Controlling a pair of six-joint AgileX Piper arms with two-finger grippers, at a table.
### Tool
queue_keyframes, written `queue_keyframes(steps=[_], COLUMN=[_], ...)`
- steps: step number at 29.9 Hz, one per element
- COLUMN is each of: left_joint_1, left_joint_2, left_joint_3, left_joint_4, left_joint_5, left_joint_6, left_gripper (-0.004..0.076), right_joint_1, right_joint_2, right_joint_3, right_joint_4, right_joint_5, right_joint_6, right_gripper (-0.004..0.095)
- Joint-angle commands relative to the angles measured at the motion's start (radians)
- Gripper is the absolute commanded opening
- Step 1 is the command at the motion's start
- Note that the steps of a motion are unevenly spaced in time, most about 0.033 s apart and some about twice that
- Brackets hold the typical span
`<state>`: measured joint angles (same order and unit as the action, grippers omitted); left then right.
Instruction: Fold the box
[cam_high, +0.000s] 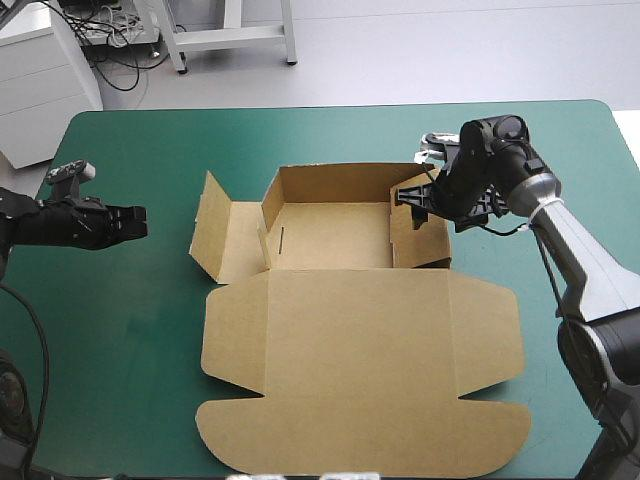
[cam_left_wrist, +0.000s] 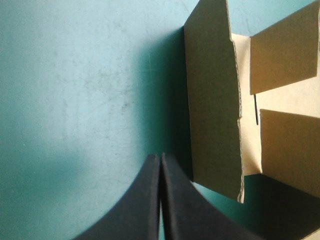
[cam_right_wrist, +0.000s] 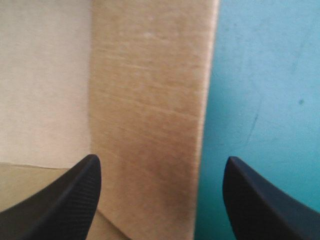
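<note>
**Brown box half-formed at frame centre; one gripper parted, one closed.**

You will find the box (cam_high: 360, 350), a matte cut sheet of brown board, mid-frame in the high view on the teal-green cover (cam_high: 120, 340). Its tray walls are raised in the upper half, the left flap (cam_high: 212, 225) is splayed outward, and the broad lid with rounded tabs lies flat toward the lower edge. Your right gripper (cam_high: 415, 195) has its fingers wide apart astride the tray's right wall (cam_right_wrist: 150, 125), whose fibrous face shows between them. Your left gripper (cam_high: 135, 222), at frame left, has its smooth black fingers pressed together into a point, clear of the board, with the flap ahead.
</note>
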<state>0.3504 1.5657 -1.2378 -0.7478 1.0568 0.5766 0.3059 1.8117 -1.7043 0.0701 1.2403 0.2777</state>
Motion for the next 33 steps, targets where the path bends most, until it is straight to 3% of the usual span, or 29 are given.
queue_keyframes(steps=[1, 13, 19, 23, 28, 33], left_joint_1=[0.004, 0.004, 0.004, 0.004, 0.004, 0.004], left_joint_2=[-0.035, -0.035, -0.035, -0.035, -0.035, -0.035], left_joint_3=[-0.024, -0.024, -0.024, -0.024, -0.024, -0.024], left_joint_4=[-0.077, -0.077, -0.077, -0.077, -0.075, -0.070], left_joint_5=[-0.001, -0.020, -0.022, -0.022, -0.022, -0.022], left_joint_6=[-0.003, 0.007, 0.007, 0.007, 0.007, 0.007], left_gripper=[-0.0032, -0.0032, -0.0032, -0.0032, -0.0032, -0.0032], right_joint_1=[-0.002, -0.002, -0.002, -0.002, -0.002, -0.002], right_joint_2=[-0.040, 0.046, 0.085, 0.088, 0.088, 0.088], right_joint_3=[-0.015, -0.015, -0.015, -0.015, -0.015, -0.017], right_joint_4=[-0.070, -0.070, -0.070, -0.070, -0.070, -0.070], right_joint_5=[-0.003, -0.093, -0.099, -0.091, -0.067, 0.000], right_joint_6=[0.023, 0.023, 0.020, 0.009, -0.013, -0.050], right_gripper=[0.0638, 0.0624, 0.0571, 0.0396, -0.0008, -0.0023])
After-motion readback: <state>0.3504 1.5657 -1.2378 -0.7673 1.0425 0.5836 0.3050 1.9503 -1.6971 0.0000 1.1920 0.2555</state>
